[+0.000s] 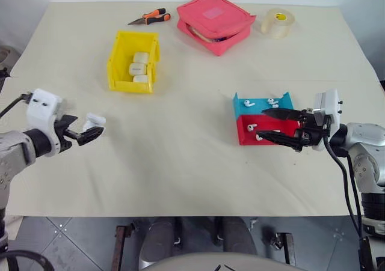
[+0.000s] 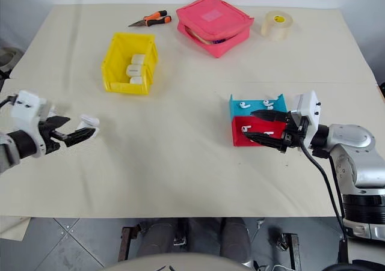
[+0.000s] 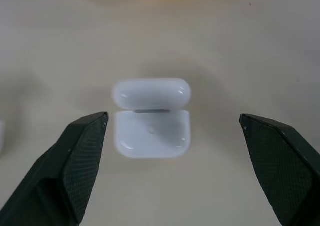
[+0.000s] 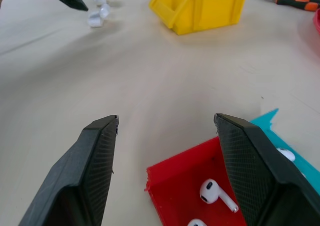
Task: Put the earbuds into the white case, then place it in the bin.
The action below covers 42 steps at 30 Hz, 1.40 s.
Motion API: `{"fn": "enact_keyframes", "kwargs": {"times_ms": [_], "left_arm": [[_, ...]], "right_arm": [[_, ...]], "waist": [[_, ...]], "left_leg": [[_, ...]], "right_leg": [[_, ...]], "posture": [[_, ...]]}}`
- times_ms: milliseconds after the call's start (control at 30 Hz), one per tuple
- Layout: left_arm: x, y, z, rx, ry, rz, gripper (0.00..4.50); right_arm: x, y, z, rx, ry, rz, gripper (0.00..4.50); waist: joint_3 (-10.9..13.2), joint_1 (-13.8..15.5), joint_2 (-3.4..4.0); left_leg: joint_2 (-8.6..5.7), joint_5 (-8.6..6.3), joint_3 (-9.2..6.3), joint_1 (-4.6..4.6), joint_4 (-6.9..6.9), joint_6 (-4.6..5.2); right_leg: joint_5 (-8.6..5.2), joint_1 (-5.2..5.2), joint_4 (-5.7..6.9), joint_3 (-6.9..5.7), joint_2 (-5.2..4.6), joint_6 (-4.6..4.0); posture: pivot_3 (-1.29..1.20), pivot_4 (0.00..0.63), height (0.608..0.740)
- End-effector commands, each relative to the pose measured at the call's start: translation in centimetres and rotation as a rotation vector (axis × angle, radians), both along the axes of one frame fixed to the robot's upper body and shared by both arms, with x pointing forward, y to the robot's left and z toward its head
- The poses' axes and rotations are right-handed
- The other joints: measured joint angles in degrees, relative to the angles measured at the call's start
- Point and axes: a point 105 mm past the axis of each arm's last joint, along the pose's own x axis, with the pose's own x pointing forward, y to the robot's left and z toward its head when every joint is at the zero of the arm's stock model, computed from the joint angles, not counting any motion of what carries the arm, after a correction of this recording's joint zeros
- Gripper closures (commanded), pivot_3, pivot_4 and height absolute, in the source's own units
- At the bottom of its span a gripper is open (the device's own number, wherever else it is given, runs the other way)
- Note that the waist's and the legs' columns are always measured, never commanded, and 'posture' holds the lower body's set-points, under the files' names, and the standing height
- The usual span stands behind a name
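A white case (image 3: 151,118) lies on the table at the near left, its lid and body meeting at a grey hinge line. My left gripper (image 1: 87,128) is open just short of it, one finger to either side and neither touching. At the right, white earbuds (image 1: 251,127) lie in a red tray (image 1: 243,140), and more earbuds (image 1: 274,101) lie in a blue tray (image 1: 240,107) behind it. My right gripper (image 1: 263,122) hangs open over the red tray with nothing in it. The yellow bin (image 1: 129,83) stands at the back left with three white cases inside.
A pink zip pouch (image 1: 215,21), a roll of clear tape (image 1: 277,22) and orange-handled pliers (image 1: 150,17) lie along the far edge. Bare table stretches between the bin, the trays and the left gripper.
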Motion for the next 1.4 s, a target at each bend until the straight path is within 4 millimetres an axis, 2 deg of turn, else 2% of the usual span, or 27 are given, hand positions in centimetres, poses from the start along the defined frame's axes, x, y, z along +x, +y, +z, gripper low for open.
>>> {"fn": "enact_keyframes", "kwargs": {"times_ms": [33,333,533,1100,1400], "left_arm": [[0.3,0.4,0.0,0.052,0.109,0.025,0.03],[1.4,1.3,0.2,0.070,0.200,0.132,0.03],[2.0,1.4,-0.5,0.081,0.233,0.146,0.03],[4.4,0.2,-1.2,0.067,0.244,0.099,0.03],[4.0,-0.1,-1.7,0.080,0.308,0.087,0.03]], "right_arm": [[-0.3,0.1,1.0,0.010,-0.045,0.005,1.33],[-0.4,0.0,0.7,0.007,-0.041,-0.006,1.33],[-0.4,0.1,0.8,0.002,-0.045,-0.008,1.33],[-0.3,0.1,1.2,0.003,-0.056,-0.021,1.33],[-0.4,0.1,1.2,0.006,-0.057,-0.027,1.33]], "waist": [[0.02,-0.05,-0.01],[0.07,-0.02,-0.06],[0.13,-0.01,-0.16],[0.14,0.38,-0.18],[0.14,0.56,-0.18]], "left_leg": [[0.01,0.00,0.00,0.00,0.00,0.00],[0.02,0.08,0.05,0.00,0.02,-0.02],[0.02,0.14,0.05,0.00,0.03,-0.06],[-0.01,0.21,0.04,0.00,0.08,-0.02],[-0.03,0.25,0.04,0.01,0.11,0.00]], "right_leg": [[0.00,-0.01,0.00,0.01,0.03,0.00],[0.00,-0.02,0.03,0.06,0.09,0.01],[0.00,-0.02,0.05,0.07,0.09,0.01],[0.00,-0.01,0.14,0.08,0.08,0.01],[0.00,-0.01,0.19,0.09,0.07,0.01]], "posture": [[0.00,0.150,0.740],[0.00,0.150,0.740],[0.00,0.150,0.740],[0.00,0.150,0.740],[0.00,0.150,0.740]]}}
